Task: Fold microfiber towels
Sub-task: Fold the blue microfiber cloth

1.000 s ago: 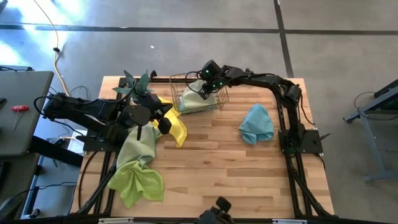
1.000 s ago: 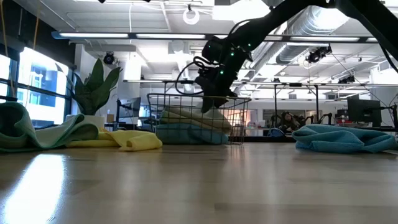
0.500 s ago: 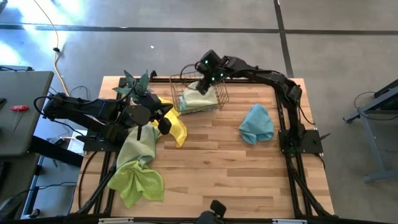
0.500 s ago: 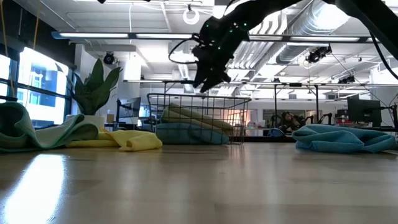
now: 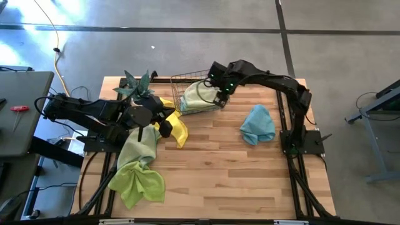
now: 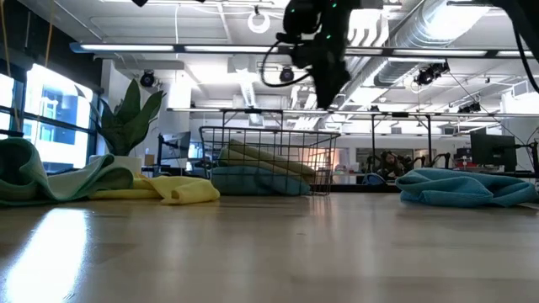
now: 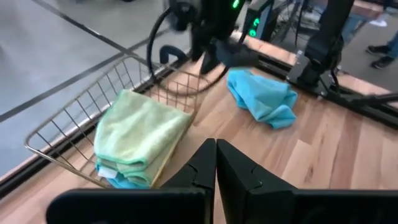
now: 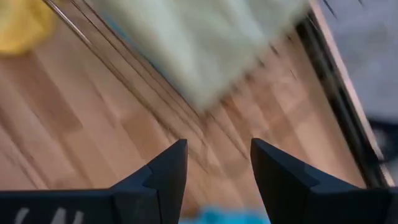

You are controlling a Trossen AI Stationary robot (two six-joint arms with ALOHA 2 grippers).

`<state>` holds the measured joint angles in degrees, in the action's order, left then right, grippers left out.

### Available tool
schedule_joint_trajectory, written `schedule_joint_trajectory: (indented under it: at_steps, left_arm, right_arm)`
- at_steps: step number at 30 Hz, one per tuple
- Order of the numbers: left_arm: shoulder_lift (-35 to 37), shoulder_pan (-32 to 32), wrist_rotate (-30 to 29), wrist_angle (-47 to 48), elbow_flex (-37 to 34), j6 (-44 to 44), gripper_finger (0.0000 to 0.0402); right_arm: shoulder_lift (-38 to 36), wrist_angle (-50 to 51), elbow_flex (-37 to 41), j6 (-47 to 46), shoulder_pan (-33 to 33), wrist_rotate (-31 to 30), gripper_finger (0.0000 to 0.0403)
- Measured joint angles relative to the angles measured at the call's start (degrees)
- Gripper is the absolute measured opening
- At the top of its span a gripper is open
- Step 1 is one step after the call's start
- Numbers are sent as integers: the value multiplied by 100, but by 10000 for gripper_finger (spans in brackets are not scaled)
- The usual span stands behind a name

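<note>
A wire basket (image 5: 187, 84) at the table's far middle holds a folded pale green towel (image 5: 199, 95) on a blue one (image 7: 121, 180). My right gripper (image 8: 219, 155) hangs open above the basket's right side (image 6: 325, 94), nothing between its fingers. My left gripper (image 7: 216, 155) is shut and bare, raised over the table's left part (image 5: 164, 123). Under and beside it lie a crumpled yellow towel (image 5: 179, 129), a sage green one (image 5: 141, 145) and a lime green one (image 5: 139, 182). A light blue towel (image 5: 257, 124) lies bunched at the right.
A potted spiky plant (image 5: 137, 83) stands at the far left, behind the left arm. Bare wood (image 5: 219, 169) spreads over the middle and near part of the table. The right arm's base frame (image 5: 303, 140) stands at the right edge.
My right gripper has risen out of the basket, off the folded pale green towel, and gone toward the table's right edge, tipping to point more steeply down. The folded towels have stayed in the basket.
</note>
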<state>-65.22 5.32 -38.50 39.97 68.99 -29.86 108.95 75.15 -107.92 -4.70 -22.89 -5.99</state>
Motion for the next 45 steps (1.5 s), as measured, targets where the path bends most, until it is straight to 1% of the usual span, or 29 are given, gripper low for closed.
schedule_joint_trajectory:
  at_steps: [4,6,8,11,14,16,18,20,22,26,29,31,33,35,39,45]
  left_arm:
    - [-16,0,331,98,0,0,3]
    - [-61,0,538,128,0,-5,3]
    - [-70,0,752,149,-2,1,3]
    - [-124,29,1014,159,4,-6,3]
    - [-136,133,1093,183,2,2,3]
    - [-173,239,1109,221,3,5,3]
    - [-177,351,1137,269,-4,72,3]
    - [-159,458,1135,251,-2,158,3]
    - [-167,546,1135,252,-2,217,3]
    - [-166,646,1122,247,-2,244,3]
    - [-166,688,1105,220,-2,218,3]
    - [-166,707,1101,220,-2,139,3]
    - [-166,717,1098,218,-2,64,3]
    - [-166,717,1094,210,-2,8,3]
    - [-166,717,988,106,-2,-142,3]
    - [-239,706,637,-279,-2,-103,3]
  right_arm:
    - [-127,1173,0,-935,397,-433,168]
    - [-125,1540,14,-1366,670,-788,168]
    - [-169,1413,182,-1690,983,-1061,168]
    - [-228,1395,600,-2015,1458,-959,168]
    - [-362,1464,1309,-2753,1944,-940,168]
    - [-539,1374,1915,-3151,2244,-685,168]
    - [-734,1067,2584,-3500,2509,-62,168]
    - [-949,504,3264,-3877,2730,530,167]
    - [-1197,-121,3806,-4242,2875,906,164]
    - [-1633,-579,4590,-5128,2905,926,157]
    - [-1906,-1069,5228,-5462,2846,933,156]
    - [-2016,-1613,5683,-5634,2762,949,156]
    - [-2112,-2030,6045,-5828,2664,832,156]
    - [-2168,-2311,6322,-6051,2570,589,156]
    - [-2215,-2657,6651,-6113,2421,541,156]
    - [-2245,-3048,6844,-5648,2406,423,154]
